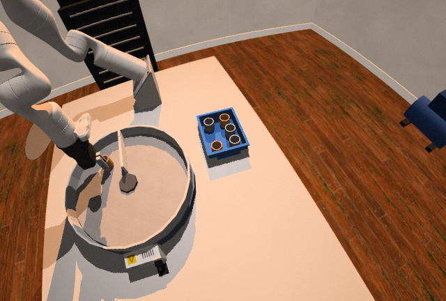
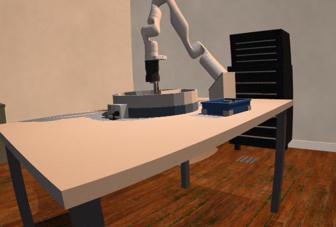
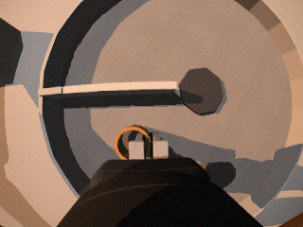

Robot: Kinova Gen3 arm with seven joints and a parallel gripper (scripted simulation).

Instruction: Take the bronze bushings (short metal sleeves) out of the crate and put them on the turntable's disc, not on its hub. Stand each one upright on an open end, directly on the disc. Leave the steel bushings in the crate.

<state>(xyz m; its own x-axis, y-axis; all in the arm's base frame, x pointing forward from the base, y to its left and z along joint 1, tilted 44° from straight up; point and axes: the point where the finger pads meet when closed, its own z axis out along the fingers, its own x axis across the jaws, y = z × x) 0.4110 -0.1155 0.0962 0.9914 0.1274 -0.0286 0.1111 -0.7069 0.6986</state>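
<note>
My gripper (image 1: 102, 161) (image 3: 147, 141) is shut on the wall of a bronze bushing (image 1: 109, 162) (image 2: 159, 91) (image 3: 118, 141), one finger inside its bore and one outside. The bushing is upright, low over the turntable's disc (image 1: 155, 200) (image 3: 251, 71), beside the hub (image 1: 128, 183) (image 3: 203, 91); whether its lower end touches the disc cannot be told. In the blue crate (image 1: 227, 151) (image 2: 214, 107) stand two bronze bushings, one at the back (image 1: 225, 123) and one at the front (image 1: 216, 145), and three steel bushings (image 1: 208, 127) (image 1: 230, 128) (image 1: 235, 140).
A raised wall (image 2: 151, 101) rings the disc. A thin upright divider (image 1: 122, 150) (image 3: 118, 87) runs from this wall to the hub, close to the held bushing. A box with a black knob (image 1: 143, 256) (image 2: 117, 110) sits outside the ring. The arm's base (image 1: 148, 96) (image 2: 223, 85) stands behind.
</note>
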